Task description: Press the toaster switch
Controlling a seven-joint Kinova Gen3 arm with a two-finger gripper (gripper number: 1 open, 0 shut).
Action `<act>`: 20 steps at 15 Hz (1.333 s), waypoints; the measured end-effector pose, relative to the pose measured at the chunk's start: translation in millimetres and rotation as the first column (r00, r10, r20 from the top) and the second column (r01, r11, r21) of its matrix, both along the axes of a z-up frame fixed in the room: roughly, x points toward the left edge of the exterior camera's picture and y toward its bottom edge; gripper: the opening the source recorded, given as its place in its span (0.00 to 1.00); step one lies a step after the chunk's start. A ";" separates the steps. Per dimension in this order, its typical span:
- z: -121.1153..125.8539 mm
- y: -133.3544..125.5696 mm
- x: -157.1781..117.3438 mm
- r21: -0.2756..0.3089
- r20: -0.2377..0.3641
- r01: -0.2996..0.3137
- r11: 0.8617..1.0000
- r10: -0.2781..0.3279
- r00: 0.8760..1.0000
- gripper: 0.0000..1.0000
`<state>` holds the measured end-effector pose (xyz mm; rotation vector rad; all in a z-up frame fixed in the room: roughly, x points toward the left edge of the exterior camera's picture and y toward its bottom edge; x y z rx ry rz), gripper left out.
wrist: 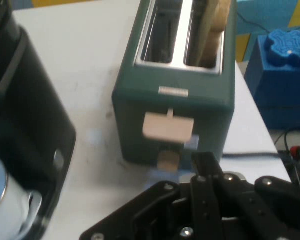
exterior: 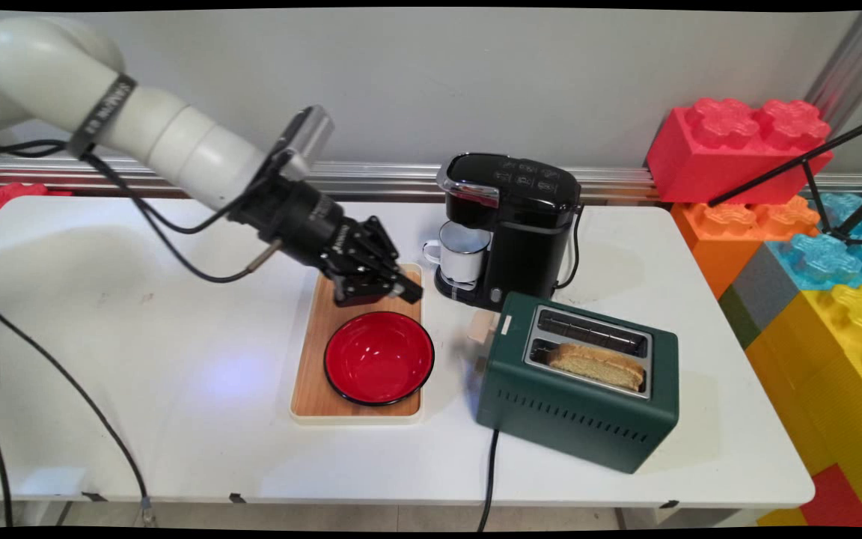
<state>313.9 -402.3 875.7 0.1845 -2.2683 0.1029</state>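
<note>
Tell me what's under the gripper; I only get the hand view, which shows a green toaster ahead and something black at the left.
Observer: The gripper is over the far end of a wooden tray, just behind a red bowl that sits on the tray.
Operator: Is anything in the bowl?
Observer: No, its red inside shows bare.
Operator: And the black thing at my left?
Observer: A black coffee maker with a white mug under its spout. It stands just behind the toaster, toward the wall.
</note>
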 end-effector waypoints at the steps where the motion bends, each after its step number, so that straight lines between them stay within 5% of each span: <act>1: -0.3 -3.6 -7.2 -0.004 -0.006 0.010 1.000 -0.010 1.000 0.00; 12: -21.2 -33.2 -42.6 -0.020 -0.039 0.072 0.997 -0.072 0.997 0.00; 20: -47.9 -43.6 -49.1 -0.004 -0.063 0.062 0.998 -0.062 0.996 0.00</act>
